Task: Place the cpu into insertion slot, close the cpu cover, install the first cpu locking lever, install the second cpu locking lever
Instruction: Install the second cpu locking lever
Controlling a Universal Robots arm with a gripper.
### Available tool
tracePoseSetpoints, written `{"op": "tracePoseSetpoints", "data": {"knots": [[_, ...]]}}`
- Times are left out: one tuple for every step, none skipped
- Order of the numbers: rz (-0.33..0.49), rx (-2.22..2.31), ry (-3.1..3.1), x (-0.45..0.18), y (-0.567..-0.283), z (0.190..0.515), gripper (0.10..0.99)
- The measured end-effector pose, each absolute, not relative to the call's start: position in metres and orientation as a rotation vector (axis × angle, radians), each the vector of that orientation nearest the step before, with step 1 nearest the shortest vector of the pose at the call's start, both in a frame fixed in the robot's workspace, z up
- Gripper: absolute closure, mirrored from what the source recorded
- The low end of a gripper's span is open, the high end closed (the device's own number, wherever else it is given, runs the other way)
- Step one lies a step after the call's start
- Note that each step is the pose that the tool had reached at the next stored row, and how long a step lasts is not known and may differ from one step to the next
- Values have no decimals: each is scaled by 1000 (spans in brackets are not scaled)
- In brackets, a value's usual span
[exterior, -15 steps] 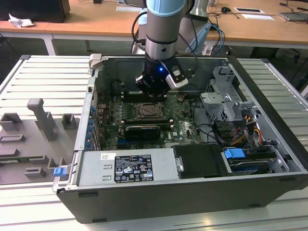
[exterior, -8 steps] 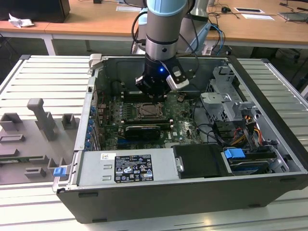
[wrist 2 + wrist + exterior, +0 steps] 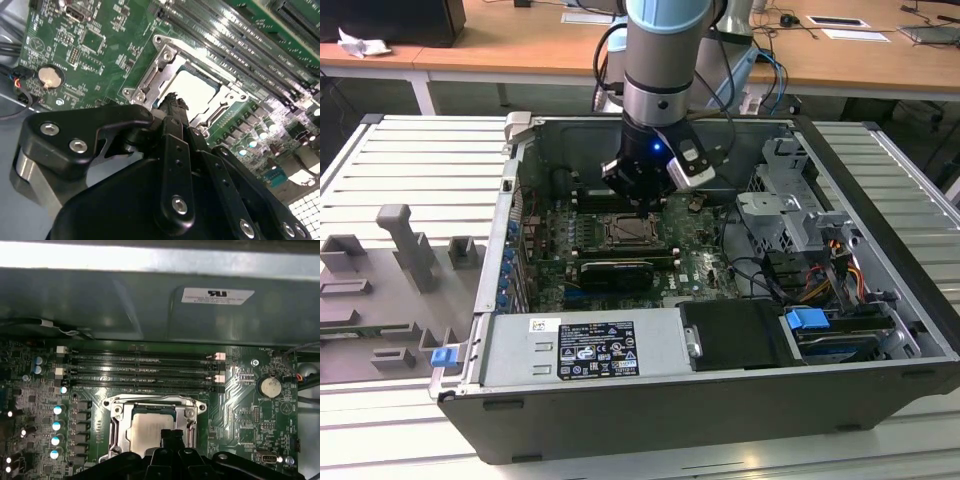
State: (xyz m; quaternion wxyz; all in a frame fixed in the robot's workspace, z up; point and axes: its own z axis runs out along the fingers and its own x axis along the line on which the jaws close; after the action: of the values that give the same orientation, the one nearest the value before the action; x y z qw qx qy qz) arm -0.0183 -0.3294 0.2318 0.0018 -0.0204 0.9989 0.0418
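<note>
Your gripper (image 3: 172,102) hangs low over the motherboard (image 3: 95,45), its black fingertips pressed together with nothing between them, the tip just above the right part of the insertion slot (image 3: 152,407). The cpu (image 3: 150,427) already lies flat inside that slot, its pale metal face showing through the window of the cpu cover (image 3: 160,62), which appears folded down around the chip. So you seem to be at the lever stage, though the levers themselves are too thin to pick out with certainty along the slot's rim.

To do this well, keep the closed tip off the cpu's face and work only along the silver frame. Push a lever down and then sideways under its hook, rather than straight down, so it does not spring back. Stay clear of the memory slots (image 3: 142,370) along the slot's far edge and of the capacitors (image 3: 57,425) beside it. In the exterior view the arm (image 3: 665,60) stands nearly upright inside the computer case (image 3: 880,200); mind the case wall when you shift.
</note>
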Motion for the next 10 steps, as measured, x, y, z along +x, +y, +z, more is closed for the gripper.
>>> {"op": "tracePoseSetpoints", "data": {"knots": [[131,-64,3135,-18,-330,232,980],[131,-64,3135,-18,-331,232,980],[131,-64,3135,-18,-332,232,980],[131,-64,3135,-18,-332,232,980],[131,-64,3135,-18,-332,232,980],[131,-64,3135,-18,-332,232,980],[131,-64,3135,-18,-332,232,980],[131,-64,3135,-18,-332,232,980],[131,-64,3135,-18,-332,232,980],[131,-64,3135,-18,-332,232,980]]}}
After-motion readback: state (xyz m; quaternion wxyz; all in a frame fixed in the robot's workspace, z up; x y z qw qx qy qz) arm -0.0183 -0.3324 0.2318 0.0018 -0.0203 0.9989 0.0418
